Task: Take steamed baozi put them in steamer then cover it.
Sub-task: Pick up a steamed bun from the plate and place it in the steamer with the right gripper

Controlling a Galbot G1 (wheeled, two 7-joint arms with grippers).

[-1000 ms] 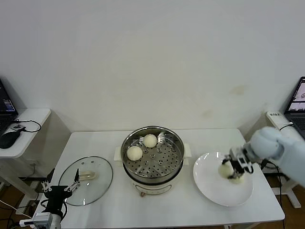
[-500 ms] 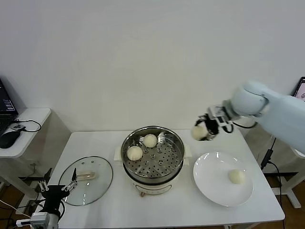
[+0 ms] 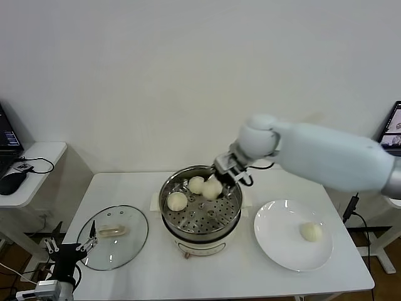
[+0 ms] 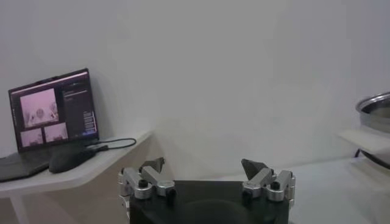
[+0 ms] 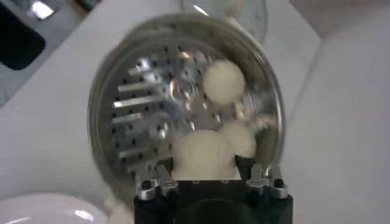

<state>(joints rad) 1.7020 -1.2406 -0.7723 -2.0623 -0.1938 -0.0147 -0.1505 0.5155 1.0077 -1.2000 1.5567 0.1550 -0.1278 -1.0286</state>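
Observation:
My right gripper (image 3: 216, 182) is shut on a cream-white baozi (image 3: 211, 190) and holds it over the back right of the steamer (image 3: 233, 221). In the right wrist view the held baozi (image 5: 204, 153) sits between the fingers of the right gripper (image 5: 206, 169), just above the perforated tray (image 5: 146, 122). Two more baozi (image 3: 177, 201) (image 3: 196, 184) lie on the tray at the back left. One baozi (image 3: 311, 232) rests on the white plate (image 3: 276, 241). The glass cover (image 3: 128, 248) lies flat to the left of the steamer. My left gripper (image 3: 70, 243) hangs open at the table's front left corner.
A side table (image 3: 34, 169) with a laptop and a mouse stands to the left. In the left wrist view the open left gripper (image 4: 204, 165) faces that laptop (image 4: 52, 115), with the steamer's rim (image 4: 376, 105) at the far edge.
My right gripper lifted a baozi off the plate and carried it left to above the steamer. One baozi stays on the plate. The left arm stayed nearly still.

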